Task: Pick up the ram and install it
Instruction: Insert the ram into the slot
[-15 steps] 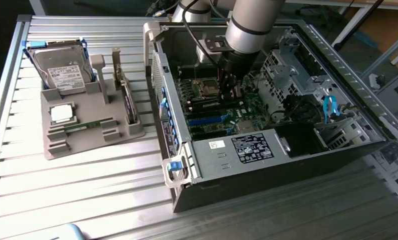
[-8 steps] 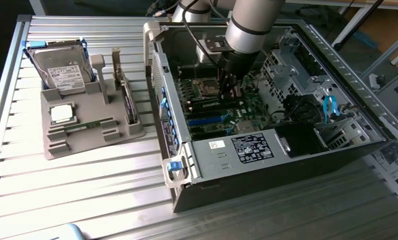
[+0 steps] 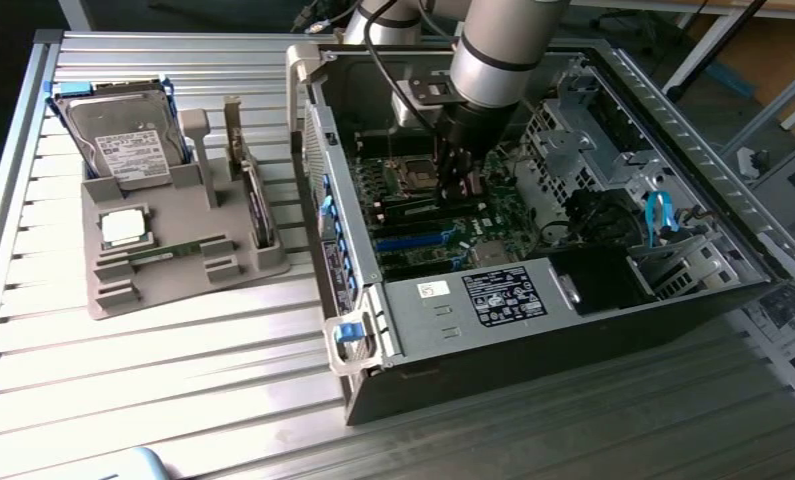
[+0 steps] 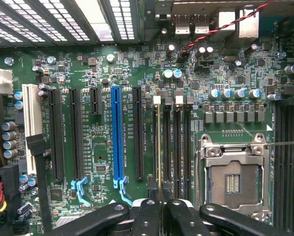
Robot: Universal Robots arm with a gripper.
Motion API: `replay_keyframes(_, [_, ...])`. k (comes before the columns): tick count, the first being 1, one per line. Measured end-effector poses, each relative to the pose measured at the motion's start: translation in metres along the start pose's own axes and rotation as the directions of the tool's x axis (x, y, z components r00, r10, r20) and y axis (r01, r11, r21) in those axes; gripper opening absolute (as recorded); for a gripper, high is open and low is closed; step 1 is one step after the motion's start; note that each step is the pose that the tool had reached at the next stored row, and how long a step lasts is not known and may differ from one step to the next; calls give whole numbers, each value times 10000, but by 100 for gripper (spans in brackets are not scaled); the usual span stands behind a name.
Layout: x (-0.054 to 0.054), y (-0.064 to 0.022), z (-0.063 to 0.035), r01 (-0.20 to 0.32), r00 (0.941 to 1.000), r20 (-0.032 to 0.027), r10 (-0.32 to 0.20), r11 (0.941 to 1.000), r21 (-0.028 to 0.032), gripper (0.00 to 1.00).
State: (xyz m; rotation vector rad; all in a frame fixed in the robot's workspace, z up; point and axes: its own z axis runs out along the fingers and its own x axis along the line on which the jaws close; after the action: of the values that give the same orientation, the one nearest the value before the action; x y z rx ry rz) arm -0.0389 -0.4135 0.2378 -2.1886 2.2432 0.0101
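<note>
Green motherboard point(image 4: 100, 147), ram point(image 4: 160, 147) held edge-on at memory slots point(image 4: 179, 142)
Gripper point(image 4: 160, 205) fingers clenched on the ram, inside the open computer case point(image 3: 571, 350), beside the empty CPU socket point(image 4: 233, 179).

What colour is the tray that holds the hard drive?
Grey; the tray shows best in the exterior view.

The motherboard point(image 4: 102, 73) is dark green, speckled with silver solder points and fine white lettering. One long slot point(image 4: 116, 132) on it is bright blue, another point(image 4: 31, 123) is white, and the rest are black. The ram point(image 4: 160, 147), seen edge-on, looks like a thin yellow-green line. The gripper point(image 4: 160, 206) is black. A twisted wire point(image 4: 220, 24) is striped red and black. On the exterior view's left, the holder tray point(image 3: 184, 215) is plain grey, the ribbed table point(image 3: 170, 380) is silver, and the hard drive point(image 3: 124, 140) carries a white label.
</note>
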Motion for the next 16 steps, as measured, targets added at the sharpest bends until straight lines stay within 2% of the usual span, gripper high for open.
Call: replay_keyframes(16, [0, 0, 19, -1, 10000, 0, 1, 10000, 0, 12])
